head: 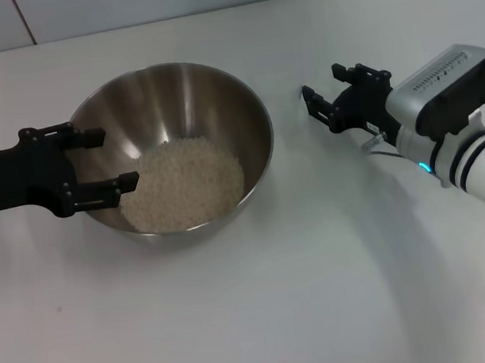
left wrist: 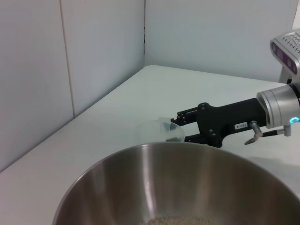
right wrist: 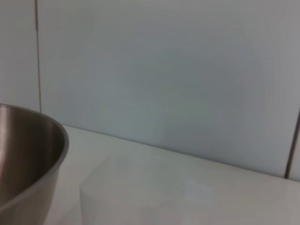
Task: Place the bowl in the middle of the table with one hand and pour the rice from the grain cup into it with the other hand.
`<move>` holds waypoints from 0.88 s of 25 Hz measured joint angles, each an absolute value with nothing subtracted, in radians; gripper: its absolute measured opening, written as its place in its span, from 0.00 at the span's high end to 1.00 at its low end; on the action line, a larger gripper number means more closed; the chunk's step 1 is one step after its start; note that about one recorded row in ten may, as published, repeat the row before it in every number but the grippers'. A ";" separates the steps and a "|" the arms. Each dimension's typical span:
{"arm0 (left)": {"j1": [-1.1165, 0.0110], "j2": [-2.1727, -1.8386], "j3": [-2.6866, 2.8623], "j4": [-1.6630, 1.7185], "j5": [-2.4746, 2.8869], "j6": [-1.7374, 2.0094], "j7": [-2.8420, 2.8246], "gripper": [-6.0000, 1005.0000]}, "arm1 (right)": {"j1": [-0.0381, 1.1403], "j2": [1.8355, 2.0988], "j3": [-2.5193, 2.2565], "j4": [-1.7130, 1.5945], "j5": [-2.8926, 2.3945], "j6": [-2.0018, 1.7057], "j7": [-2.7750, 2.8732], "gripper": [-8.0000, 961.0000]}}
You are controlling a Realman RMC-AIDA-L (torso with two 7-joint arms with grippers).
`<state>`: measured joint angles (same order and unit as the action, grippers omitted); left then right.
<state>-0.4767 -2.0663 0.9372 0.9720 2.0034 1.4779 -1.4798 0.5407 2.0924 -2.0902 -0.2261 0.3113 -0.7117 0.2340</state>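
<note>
pale tiled wall [left wrist: 93, 51], dark grout lines

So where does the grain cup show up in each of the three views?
Head view: the grain cup cannot be made out; the right gripper sits right of the bowl, where the cup would be.
Left wrist view: grain cup beyond the bowl's rim, between the right gripper's fingers.
Right wrist view: a faint translucent cup close up, beside the bowl.
Shared landmark: the bowl.
</note>
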 joint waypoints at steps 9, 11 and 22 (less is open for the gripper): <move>-0.472 -2.065 0.937 0.975 2.003 1.483 -1.480 0.19 | 0.400 2.092 -2.060 -0.321 0.302 -0.780 0.246 0.31; -0.472 -2.065 0.937 0.975 2.003 1.483 -1.480 0.19 | 0.359 2.092 -2.024 -0.323 0.302 -0.872 0.277 0.24; -0.471 -2.064 0.937 0.976 2.003 1.479 -1.480 0.19 | 0.410 1.971 -1.964 -0.129 -0.001 -1.587 0.579 0.14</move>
<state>-0.4709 -2.0639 0.9372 0.9757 2.0033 1.4790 -1.4803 0.4096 1.9712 -1.9639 -0.1291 -0.0013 -1.5867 0.5787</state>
